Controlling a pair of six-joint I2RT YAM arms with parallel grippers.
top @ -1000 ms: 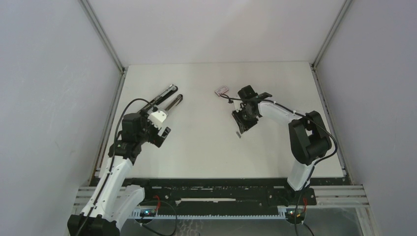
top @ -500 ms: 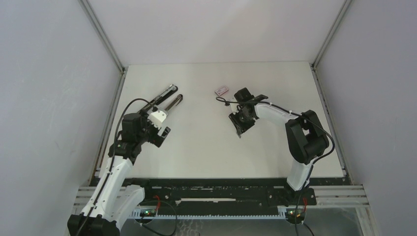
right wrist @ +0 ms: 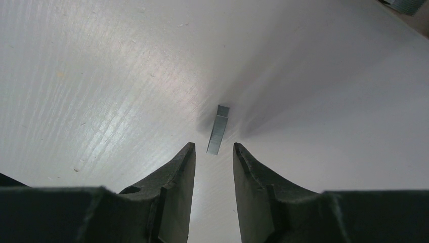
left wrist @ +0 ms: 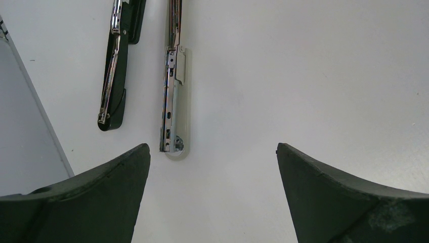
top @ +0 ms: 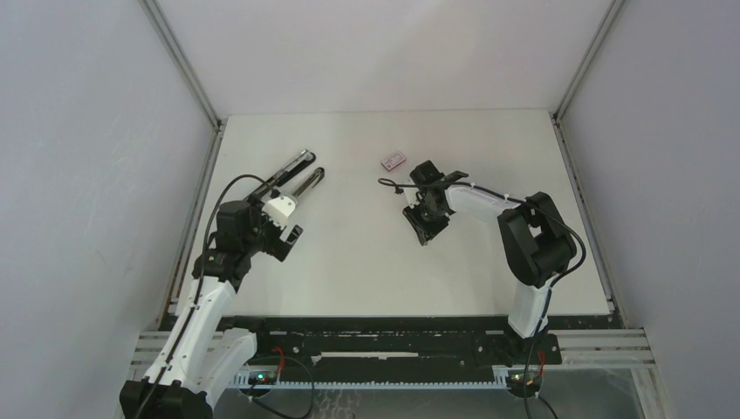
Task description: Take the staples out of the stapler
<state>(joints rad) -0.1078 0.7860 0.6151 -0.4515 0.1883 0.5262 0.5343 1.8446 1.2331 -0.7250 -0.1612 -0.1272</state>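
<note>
The staples (right wrist: 218, 129), a short grey metal strip, lie on the white table, their near end just between the tips of my right gripper (right wrist: 214, 148). That gripper is open by a narrow gap and holds nothing. In the top view the right gripper (top: 425, 225) points down at mid-table and hides the strip. Two staplers lie opened out at the back left: one black and one pale grey. My left gripper (left wrist: 212, 147) (top: 281, 223) is wide open and empty, just short of the pale grey one's end.
A small reddish box (top: 393, 160) lies behind the right gripper; its corner shows at the top right of the right wrist view (right wrist: 404, 5). The table's left edge rail (left wrist: 30, 101) runs close to the black stapler. Grey walls enclose the table.
My right gripper has moved left and toward the near side, onto the staples, which it now hides in the top view. The left arm and staplers have not moved.
</note>
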